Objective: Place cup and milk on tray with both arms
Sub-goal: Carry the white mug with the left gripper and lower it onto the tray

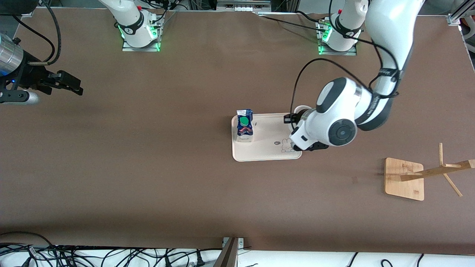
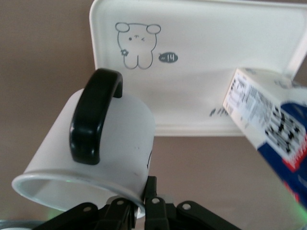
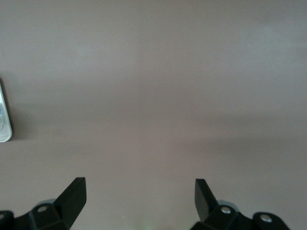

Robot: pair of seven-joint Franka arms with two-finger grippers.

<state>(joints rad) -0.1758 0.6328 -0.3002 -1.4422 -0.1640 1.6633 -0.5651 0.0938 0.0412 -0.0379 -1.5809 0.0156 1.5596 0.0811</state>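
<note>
The cream tray [image 1: 271,154] lies mid-table, its bunny drawing toward the left arm's end. The milk [image 1: 245,125] stands upright on the tray's end toward the right arm. The left arm's wrist [image 1: 328,128] hangs over the tray's other end and hides its gripper there. In the left wrist view, my left gripper [image 2: 144,200] is shut on the rim of the white cup [image 2: 115,143], which is tilted with its black handle [image 2: 93,117] up, beside the tray [image 2: 201,76] and the milk [image 2: 273,129]. My right gripper [image 1: 68,84] is open and empty over bare table [image 3: 140,191].
A wooden stand with a square base [image 1: 404,178] stands toward the left arm's end, nearer the front camera than the tray. Cables lie along the table's near edge [image 1: 111,256]. A silver object [image 3: 4,120] shows at the edge of the right wrist view.
</note>
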